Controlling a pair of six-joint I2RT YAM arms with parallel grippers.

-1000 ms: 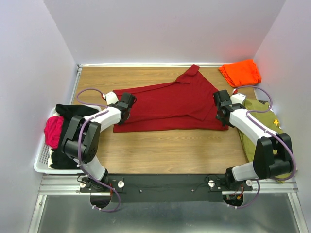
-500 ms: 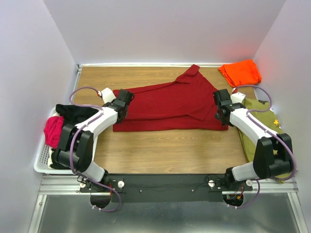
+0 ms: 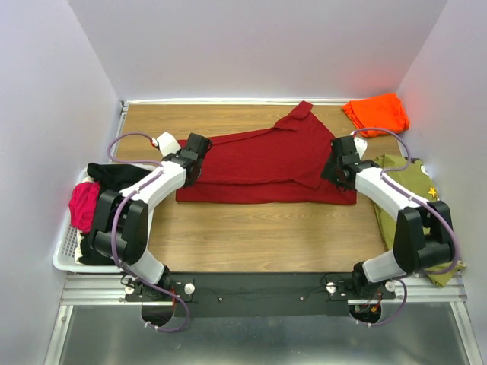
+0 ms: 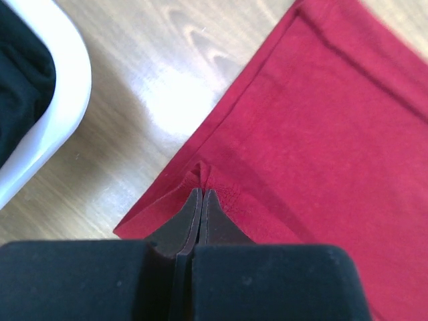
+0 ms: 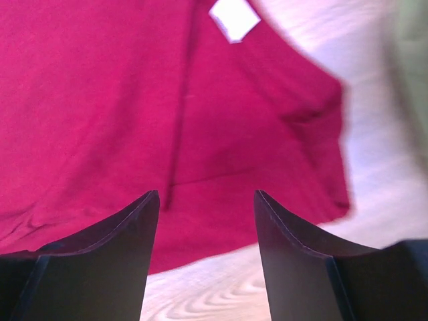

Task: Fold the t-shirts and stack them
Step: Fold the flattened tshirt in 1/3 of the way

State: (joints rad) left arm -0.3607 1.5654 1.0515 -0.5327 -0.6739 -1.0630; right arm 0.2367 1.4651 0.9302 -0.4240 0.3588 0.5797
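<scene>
A dark red t-shirt (image 3: 266, 163) lies spread flat across the middle of the wooden table. My left gripper (image 3: 195, 152) is at the shirt's left end. In the left wrist view its jaws (image 4: 200, 190) are shut on a small pinch of the hem of the red shirt (image 4: 321, 120). My right gripper (image 3: 332, 166) hovers over the shirt's right end. It stands open (image 5: 206, 194) above the red cloth (image 5: 134, 100), nothing between the fingers, with the white neck label (image 5: 234, 17) ahead. A folded orange t-shirt (image 3: 375, 112) lies at the back right corner.
A white basket (image 3: 65, 255) with black and pink clothes stands at the left table edge; its rim (image 4: 60, 100) is close to my left gripper. An olive green garment (image 3: 411, 190) lies along the right side, under the right arm. White walls enclose the table.
My left gripper has risen a little while pinching the shirt's left edge. The right gripper has swung left over the shirt's right end.
</scene>
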